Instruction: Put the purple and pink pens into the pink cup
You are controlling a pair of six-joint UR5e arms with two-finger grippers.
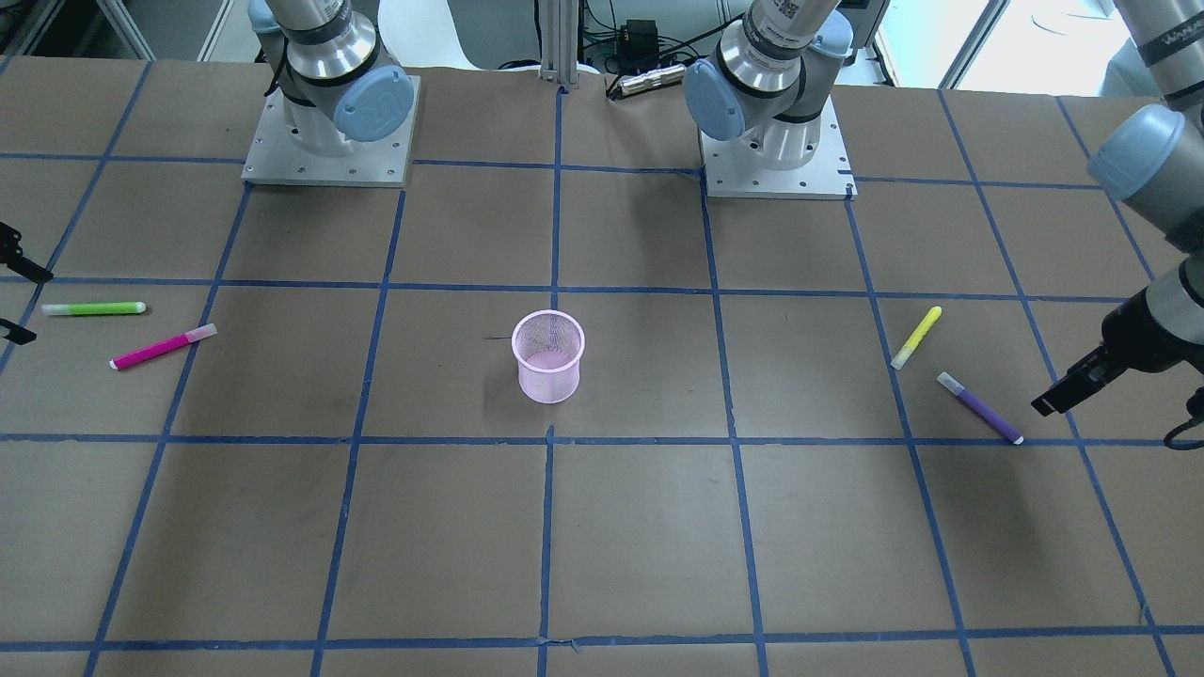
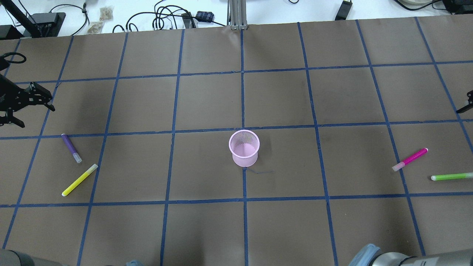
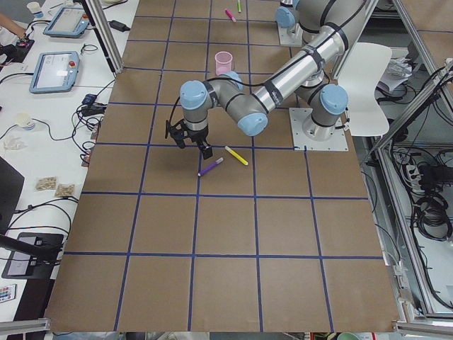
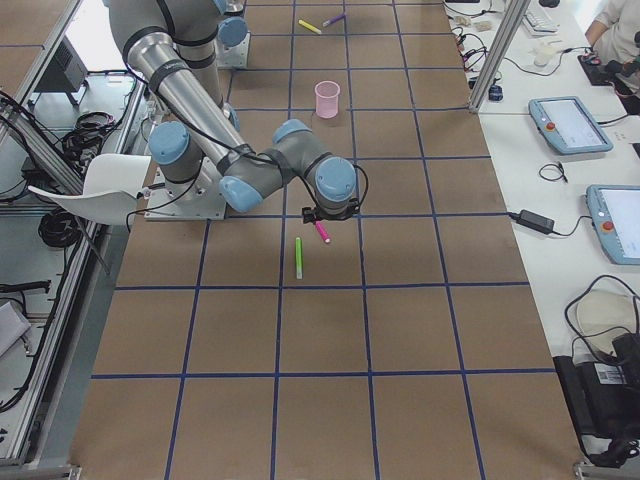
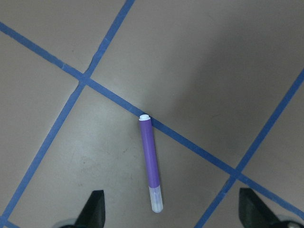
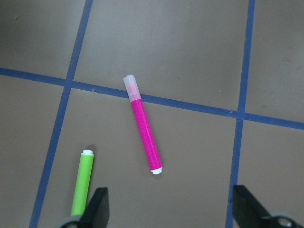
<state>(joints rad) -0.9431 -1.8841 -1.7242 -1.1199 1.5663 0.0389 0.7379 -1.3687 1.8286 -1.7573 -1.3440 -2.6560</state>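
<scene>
While the pink mesh cup (image 2: 244,147) stands upright pretty much dead center on the table (image 2: 207,229), both task pens are lying flat on the brown paper, well apart from it; the purple pen (image 5: 151,161) is over on the robot's left side, its white end touching a blue tape line (image 5: 190,146), with a yellow pen (image 2: 79,180) near it; the left gripper (image 5: 172,211) hovers above that purple pen with its fingers spread wide, gripping nothing, and the pen's clear cap end sits between the two fingertips in the wrist view; the pink pen (image 6: 144,130) is on the robot's right side, clear cap lying across another blue tape line (image 6: 190,105), a green pen (image 6: 81,183) just beside it, not touching; the right gripper (image 6: 168,209) hangs over those two, fingers also spread wide and gripping nothing.
</scene>
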